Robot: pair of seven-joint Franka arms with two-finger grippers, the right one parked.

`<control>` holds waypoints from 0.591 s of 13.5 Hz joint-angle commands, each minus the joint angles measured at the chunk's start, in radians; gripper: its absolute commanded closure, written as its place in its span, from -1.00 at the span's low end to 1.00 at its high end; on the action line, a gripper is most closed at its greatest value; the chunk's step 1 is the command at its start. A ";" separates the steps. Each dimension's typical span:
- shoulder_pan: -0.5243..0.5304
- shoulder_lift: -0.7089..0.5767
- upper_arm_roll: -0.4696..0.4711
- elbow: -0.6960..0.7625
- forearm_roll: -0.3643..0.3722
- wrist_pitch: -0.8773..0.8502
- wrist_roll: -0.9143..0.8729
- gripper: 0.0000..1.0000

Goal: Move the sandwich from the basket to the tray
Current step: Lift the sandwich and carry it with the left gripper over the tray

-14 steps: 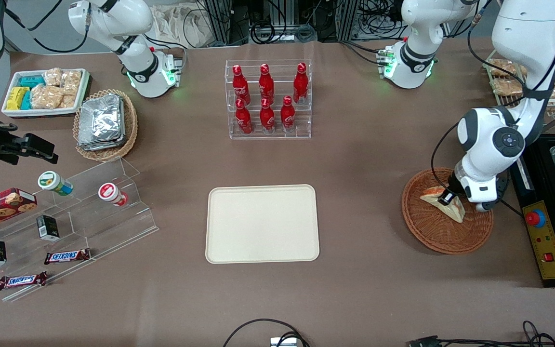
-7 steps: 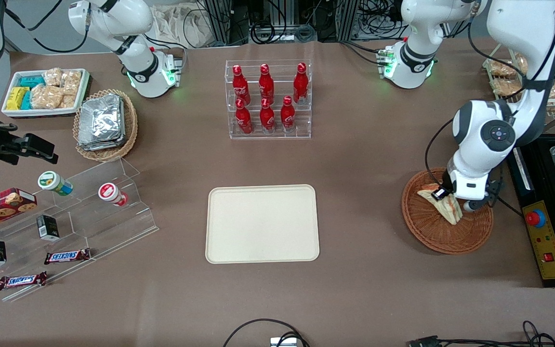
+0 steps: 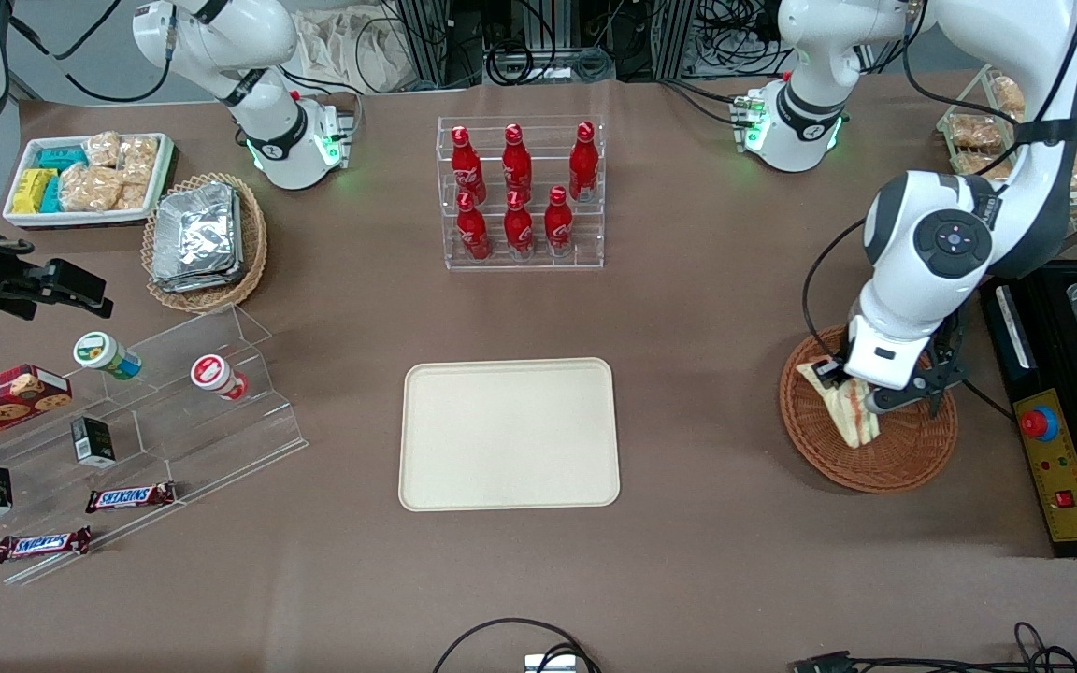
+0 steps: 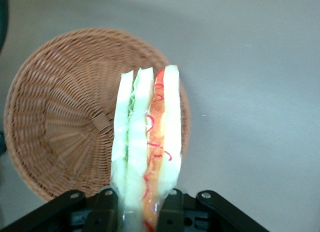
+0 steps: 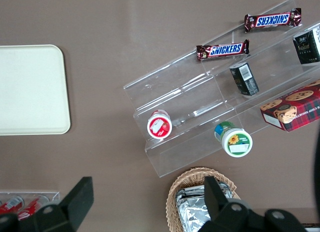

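Sandwich point(image 4: 146, 142) is clamped between the fingers point(image 4: 171, 212) of the gripper point(image 3: 845, 385), lifted above the basket point(image 3: 912, 458); fingertips are hidden by the wrist housing in the front view.

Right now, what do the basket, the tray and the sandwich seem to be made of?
The basket looks like reddish-brown woven wicker: strands radiate from its centre. The tray seems matte cream plastic, smooth with a low rim. The sandwich, pinched in the gripper above the basket, shows soft white bread with green and red-orange filling, possibly film-wrapped.
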 commanded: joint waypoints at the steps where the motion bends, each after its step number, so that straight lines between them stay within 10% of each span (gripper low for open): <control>1: -0.001 0.017 -0.041 0.073 0.011 -0.064 0.063 0.95; 8: -0.090 0.149 -0.088 0.410 0.005 -0.314 0.061 0.86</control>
